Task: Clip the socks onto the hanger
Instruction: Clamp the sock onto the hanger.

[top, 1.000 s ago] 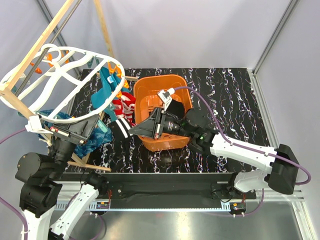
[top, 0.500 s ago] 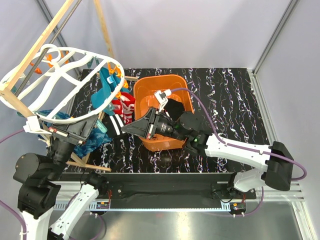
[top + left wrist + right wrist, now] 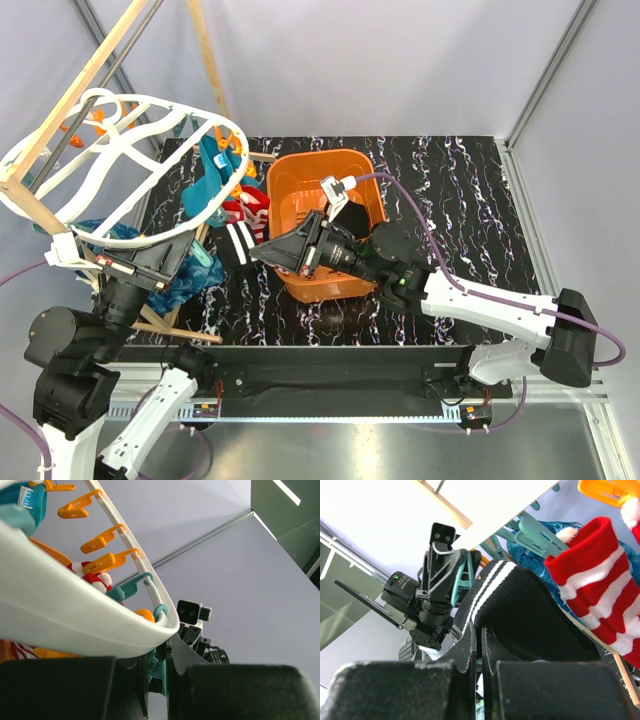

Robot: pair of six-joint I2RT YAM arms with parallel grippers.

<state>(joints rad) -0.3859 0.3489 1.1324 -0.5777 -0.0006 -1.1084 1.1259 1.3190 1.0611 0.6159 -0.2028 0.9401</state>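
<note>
While R pincer pinches sock, hanger hangs near.

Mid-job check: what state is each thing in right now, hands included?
left hand, shut on a teal peg under the hanger's rim
right hand, shut on the black sock
black sock, held in the air, not clipped yet
striped sock, hanging at the hanger
hanger, raised off the table, tilted
teal cloth, hanging from the hanger
basket, upright on the table
</note>
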